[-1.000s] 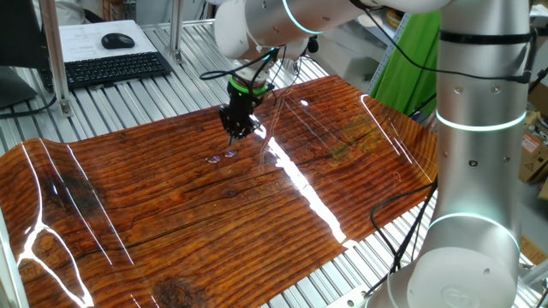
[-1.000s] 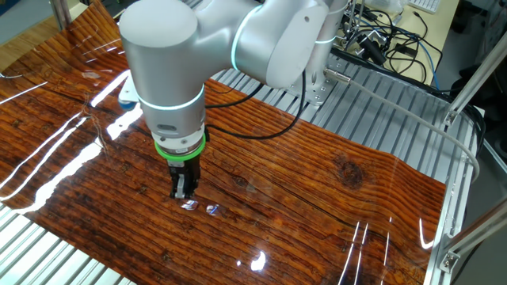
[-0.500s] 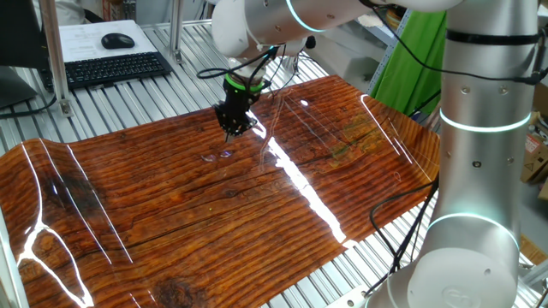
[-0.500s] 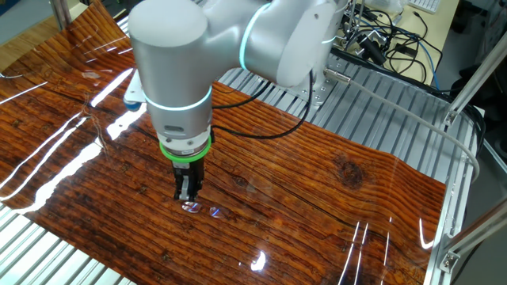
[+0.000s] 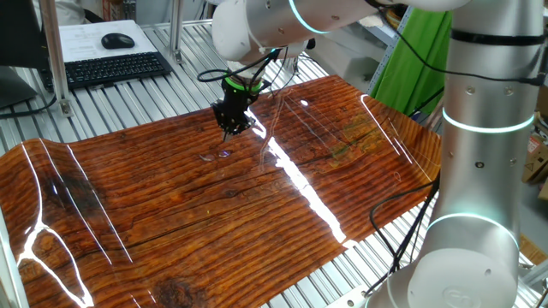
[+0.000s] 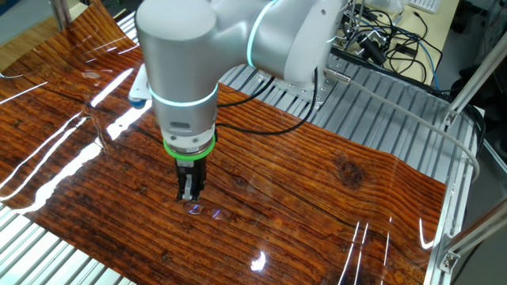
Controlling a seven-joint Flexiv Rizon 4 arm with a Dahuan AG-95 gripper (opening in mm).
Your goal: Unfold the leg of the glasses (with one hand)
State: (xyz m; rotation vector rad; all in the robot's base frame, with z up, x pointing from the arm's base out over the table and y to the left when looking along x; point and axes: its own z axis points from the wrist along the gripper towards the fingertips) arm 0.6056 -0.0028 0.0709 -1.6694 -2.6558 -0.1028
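**Pincer holding the glasses**

The pincer hangs straight down on the silver arm, fingers pointing at the worktop, and the glasses hang over the wood grain just below and beside its tips. In the other fixed view the two lenses glint as small pale spots, one almost under the fingertips, the other a little to the right. From the first fixed view the pincer sits above and to the right of the glasses, which show only as a faint pinkish glimmer over the worktop (the long white streaks nearby are glare, nothing more). The fingertips hold the frame. The fingers stand close together, closed on the frame. The leg is too fine to make out in either view. Back left, a black keyboard and mouse sit beyond the worktop.
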